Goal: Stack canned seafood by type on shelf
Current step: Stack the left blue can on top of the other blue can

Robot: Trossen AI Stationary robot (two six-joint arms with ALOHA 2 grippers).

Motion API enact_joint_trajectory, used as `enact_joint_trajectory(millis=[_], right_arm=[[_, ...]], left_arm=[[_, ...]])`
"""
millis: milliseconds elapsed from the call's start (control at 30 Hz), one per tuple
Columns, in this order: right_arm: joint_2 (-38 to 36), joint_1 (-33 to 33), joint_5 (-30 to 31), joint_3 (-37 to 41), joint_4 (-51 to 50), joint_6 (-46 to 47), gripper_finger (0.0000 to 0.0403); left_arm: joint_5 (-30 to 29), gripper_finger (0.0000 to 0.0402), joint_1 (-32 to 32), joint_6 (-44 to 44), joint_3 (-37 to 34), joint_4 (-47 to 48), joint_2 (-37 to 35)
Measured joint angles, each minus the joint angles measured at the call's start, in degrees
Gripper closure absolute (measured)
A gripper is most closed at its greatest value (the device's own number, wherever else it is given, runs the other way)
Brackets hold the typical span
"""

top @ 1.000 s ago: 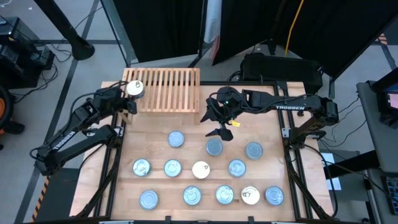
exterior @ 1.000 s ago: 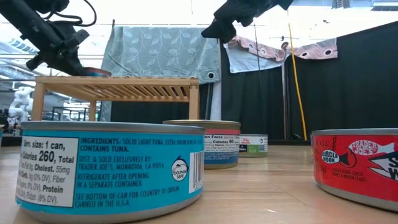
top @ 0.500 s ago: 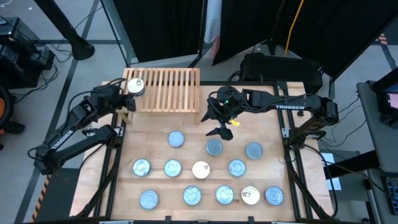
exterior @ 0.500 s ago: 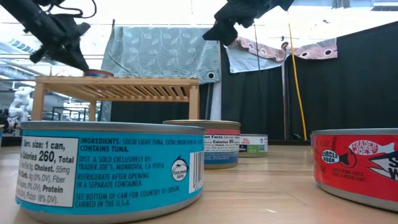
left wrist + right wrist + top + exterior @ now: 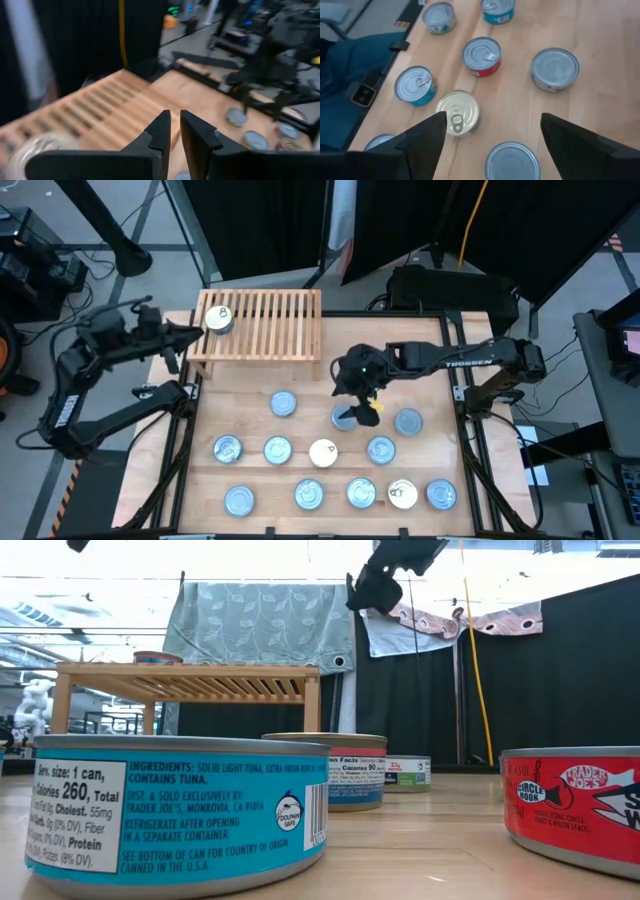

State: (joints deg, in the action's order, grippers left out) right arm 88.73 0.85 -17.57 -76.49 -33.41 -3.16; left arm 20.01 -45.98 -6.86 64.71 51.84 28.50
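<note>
A low slatted wooden shelf (image 5: pixel 265 325) stands at the table's far side. One cream-topped tin (image 5: pixel 218 319) rests flat on its far left corner and shows on the shelf top in the low view (image 5: pixel 157 657). About a dozen tins stand on the tabletop, mostly silvery-blue, two cream (image 5: pixel 322 452) (image 5: pixel 402 494). My left gripper (image 5: pixel 182 336) hovers left of the shelf, its fingers (image 5: pixel 175 135) only narrowly open. My right gripper (image 5: pixel 356 406) hangs wide open (image 5: pixel 492 135) above a grey-topped tin (image 5: pixel 340 422) (image 5: pixel 512 161).
Under the right gripper are a red-sided tin (image 5: pixel 481 55), a grey tin (image 5: pixel 555 67), a cream tin (image 5: pixel 456 112) and blue tins (image 5: pixel 415 86). Close to the low camera stand a blue-labelled tin (image 5: pixel 180 815) and a red one (image 5: pixel 570 805). Most of the shelf's slats (image 5: pixel 100 107) are bare.
My left gripper has moved away from the cream-topped tin, which stays on the shelf's far left corner. It has risen and drawn back toward the table's left edge. My right gripper has moved toward the near edge and stands over the grey-topped tin.
</note>
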Motion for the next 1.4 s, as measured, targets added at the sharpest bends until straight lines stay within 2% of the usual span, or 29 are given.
enact_joint_trajectory(millis=[200,333,467,600,833,1000,1100,1233,1400], right_arm=[[0.0,-3.6,4.3,0.0,-4.8,6.9,0.0089],[0.0,-5.2,4.6,0.0,-6.6,11.4,0.0089],[0.0,-6.3,5.6,0.0,-8.6,11.7,0.0089],[-1.4,-6.2,6.1,0.0,-12.3,12.2,0.0089],[-5.6,-6.2,12.1,0.0,-22.4,14.0,0.0089],[-8.2,-6.9,14.9,2.2,-23.2,17.7,0.0089],[-10.7,-8.6,14.8,7.0,-20.6,21.2,0.0089],[-14.7,-11.5,15.1,16.5,-15.0,29.3,0.0089],[-18.2,-15.4,21.1,27.9,-7.2,41.8,0.0089]], left_arm=[[8.0,0.0353,0.1,2.7,0.4,-10.6,4.9],[8.6,0.0353,2.3,3.3,0.4,-16.0,9.3],[8.6,0.0353,7.9,4.5,0.4,-19.4,13.3],[8.3,0.0353,16.6,5.8,0.4,-20.1,17.2],[0.1,0.0353,35.3,5.7,-3.6,-17.9,19.0],[-9.5,0.0353,48.1,2.7,-7.4,-18.5,19.0],[-15.2,0.0353,54.6,1.7,-9.7,-19.4,19.7],[-19.0,0.0353,60.8,-0.5,-12.4,-21.6,20.7],[-26.3,0.0352,66.2,-5.2,-14.4,-22.0,22.9]])
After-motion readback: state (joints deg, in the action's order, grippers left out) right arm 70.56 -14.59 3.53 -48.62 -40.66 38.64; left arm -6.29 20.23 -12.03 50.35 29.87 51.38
